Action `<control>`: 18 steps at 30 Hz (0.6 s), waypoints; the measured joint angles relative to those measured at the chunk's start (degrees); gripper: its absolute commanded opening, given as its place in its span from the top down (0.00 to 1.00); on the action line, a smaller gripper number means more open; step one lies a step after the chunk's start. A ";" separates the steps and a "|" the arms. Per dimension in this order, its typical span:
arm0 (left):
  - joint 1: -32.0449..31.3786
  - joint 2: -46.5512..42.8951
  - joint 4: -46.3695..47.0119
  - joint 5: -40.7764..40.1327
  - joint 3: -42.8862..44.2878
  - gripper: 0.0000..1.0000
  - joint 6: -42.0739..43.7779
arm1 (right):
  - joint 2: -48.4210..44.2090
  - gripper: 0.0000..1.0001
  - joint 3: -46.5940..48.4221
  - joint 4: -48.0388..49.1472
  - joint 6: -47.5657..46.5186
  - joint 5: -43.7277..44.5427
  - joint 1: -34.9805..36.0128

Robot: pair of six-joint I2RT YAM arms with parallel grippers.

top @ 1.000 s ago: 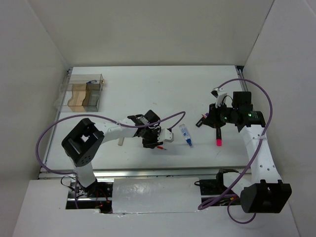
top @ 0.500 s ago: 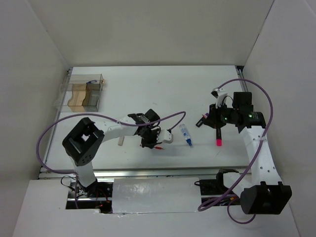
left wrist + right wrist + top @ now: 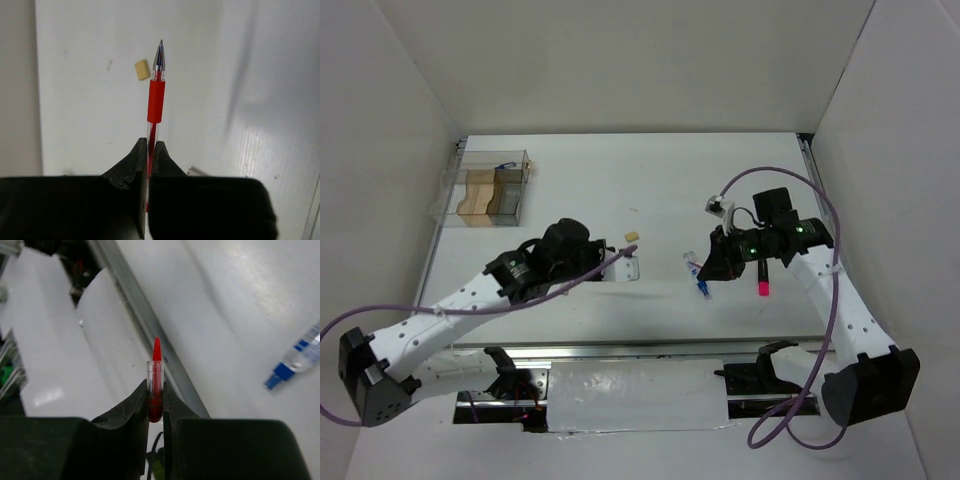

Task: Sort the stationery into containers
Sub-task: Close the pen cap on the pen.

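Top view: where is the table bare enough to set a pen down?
Bare: the far strip of the table, from the clear box to its right edge. Crowded: the middle, around the eraser, blue-capped tube and pink marker.

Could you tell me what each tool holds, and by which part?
Left tool: the red pen, by its clear barrel behind the red grip. Right tool: a small red-tipped clear cap, by its base.
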 measured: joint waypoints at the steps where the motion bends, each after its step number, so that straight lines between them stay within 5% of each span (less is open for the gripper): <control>1: -1.40 -2.47 0.55 -1.57 -1.90 1.00 1.31 | 1.60 1.00 0.28 -0.55 0.17 -1.22 1.73; 10: -8.13 -9.75 4.09 -13.16 -7.39 1.00 10.78 | 7.69 1.00 2.54 -3.21 -0.52 -5.38 15.45; 18: -11.17 -8.09 4.85 -14.12 -4.11 1.00 14.38 | 12.26 1.00 4.44 -3.19 0.02 -4.96 17.55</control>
